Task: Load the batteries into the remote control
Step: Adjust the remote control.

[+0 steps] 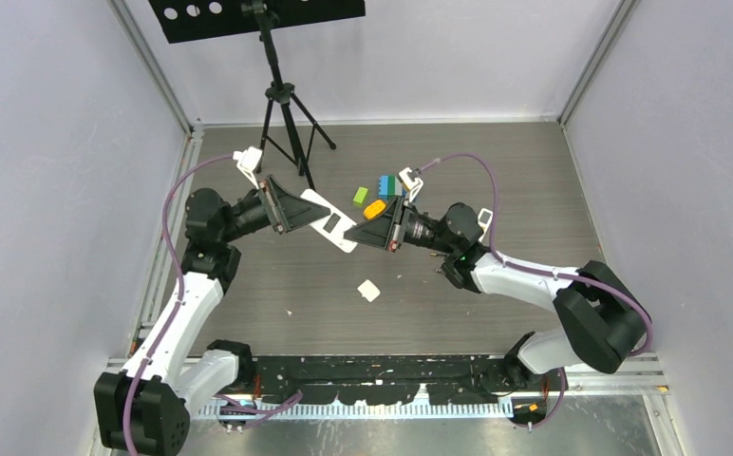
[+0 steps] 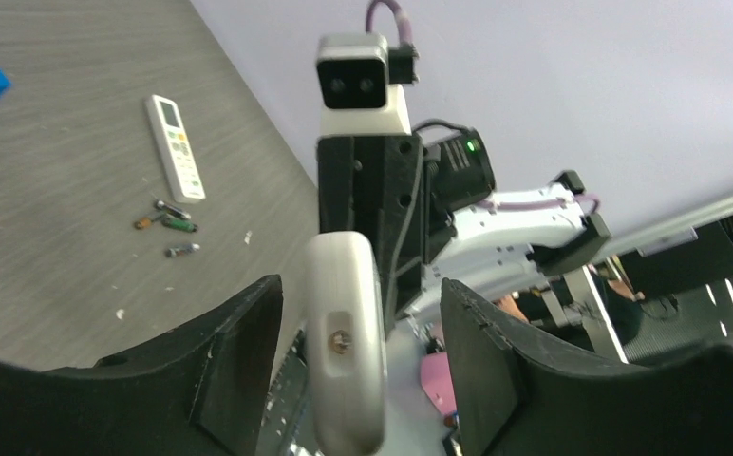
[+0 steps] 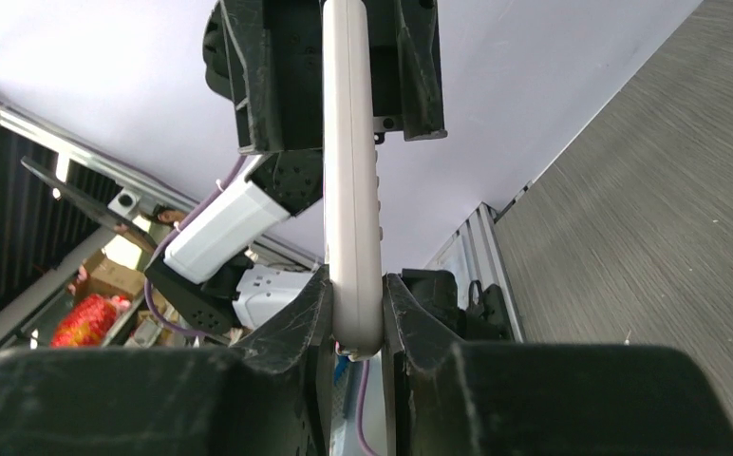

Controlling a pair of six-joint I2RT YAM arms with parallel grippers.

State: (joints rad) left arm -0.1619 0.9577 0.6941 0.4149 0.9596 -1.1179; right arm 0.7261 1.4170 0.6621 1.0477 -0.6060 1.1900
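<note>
We can read no text, brand, number or sign anywhere in these views. The white remote on the table (image 2: 176, 147) has a small screen (image 2: 166, 114) and rows of buttons (image 2: 184, 171) with printed marks, but they are too small for us to make out. The batteries (image 2: 175, 223), just beside the button end of that remote, have wrappers too blurred to read. The remote control (image 3: 351, 171), held up well apart from that remote, shows us only a plain white edge up close and, from above, a white face with a dark window.

held remote (image 3: 351, 171): far end cut off by top edge | batteries (image 2: 175, 224): markings too small to tell
</note>
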